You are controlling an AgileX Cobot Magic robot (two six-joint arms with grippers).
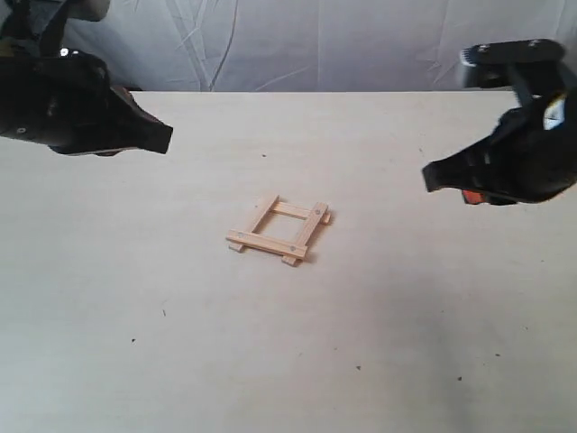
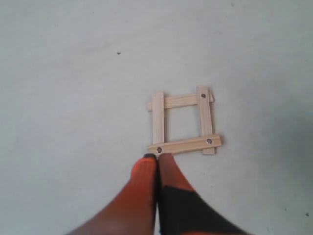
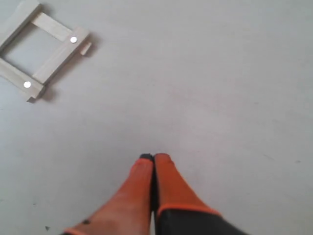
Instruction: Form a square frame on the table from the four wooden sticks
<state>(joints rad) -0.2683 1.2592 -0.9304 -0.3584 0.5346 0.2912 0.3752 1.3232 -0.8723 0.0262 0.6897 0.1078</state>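
Note:
The four wooden sticks lie as a small square frame on the table, overlapping at the corners with ends sticking out. Two strips with dark holes lie on top of the two plain ones. The frame also shows in the left wrist view and at the edge of the right wrist view. My left gripper hangs above the table to the frame's far left, shut and holding nothing. Well off to the frame's right, my right gripper is raised and shut on nothing.
A crumpled white sheet hangs behind the table's far edge. A few tiny dark specks dot the tabletop.

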